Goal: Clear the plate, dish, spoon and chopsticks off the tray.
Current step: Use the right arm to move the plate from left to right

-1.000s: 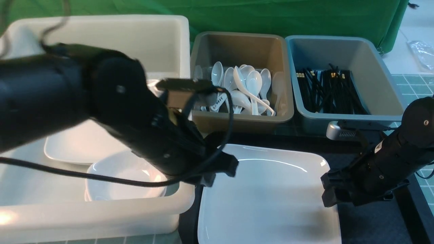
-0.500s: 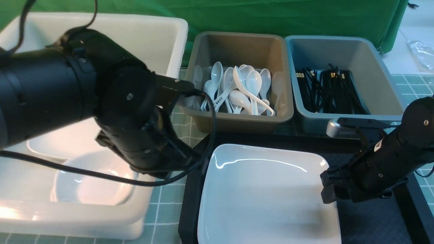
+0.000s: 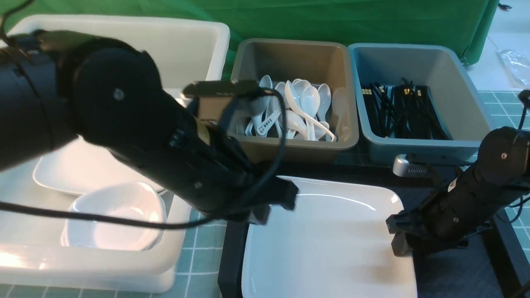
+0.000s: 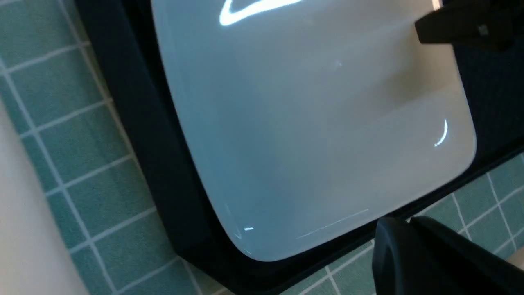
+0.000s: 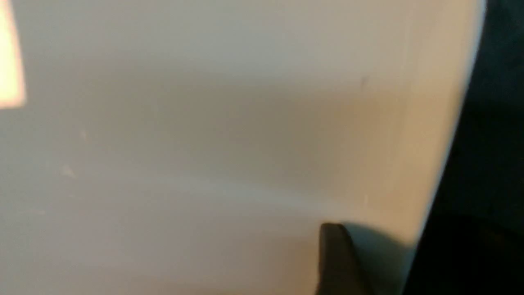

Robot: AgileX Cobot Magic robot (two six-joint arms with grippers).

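Observation:
The large white plate point(image 3: 327, 240) lies on the black tray point(image 3: 451, 273). My left gripper point(image 3: 273, 207) hovers over the plate's far left corner, empty. In the left wrist view its fingers point(image 4: 409, 223) are pressed together over the tray's rim point(image 4: 143, 143), beside the plate point(image 4: 307, 123). My right gripper point(image 3: 395, 238) is at the plate's right edge. The right wrist view shows one finger point(image 5: 335, 262) on top of the plate point(image 5: 204, 143); the other finger is hidden. No spoon or chopsticks show on the tray. A small white dish point(image 3: 112, 215) sits in the white tub.
The white tub point(image 3: 124, 269) stands left of the tray and also holds another large plate point(image 3: 70, 169). Behind the tray are a brown-grey tub point(image 3: 290, 151) of white spoons point(image 3: 298, 107) and a blue tub point(image 3: 414, 149) of black chopsticks point(image 3: 401, 111).
My left arm swung from above the white tub back toward the plate. The white tub shifted left. My right gripper crept a little lower and further onto the plate's edge.

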